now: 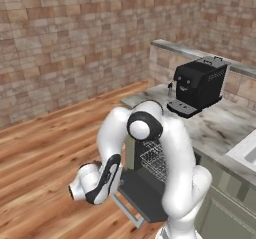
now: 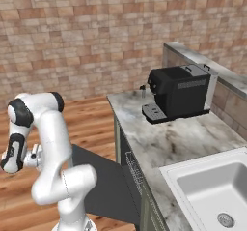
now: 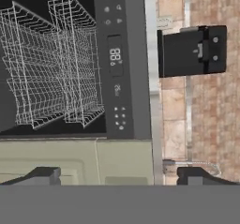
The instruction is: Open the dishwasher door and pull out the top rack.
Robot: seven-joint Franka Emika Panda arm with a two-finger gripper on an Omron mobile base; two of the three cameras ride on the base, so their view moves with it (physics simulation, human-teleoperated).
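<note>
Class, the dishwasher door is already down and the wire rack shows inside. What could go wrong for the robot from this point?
1. The open gripper is apart from the top rack; its thin wires may slip between the fingers.
2. The lowered dishwasher door lies flat beside the base, so the arm's elbow might strike it when reaching in.
3. The coffee machine stands near the counter edge above the opening.

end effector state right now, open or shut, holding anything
End effector: open and holding nothing; its fingertips stand wide apart in the hand view, facing the wire top rack behind the lowered dishwasher door.
</note>
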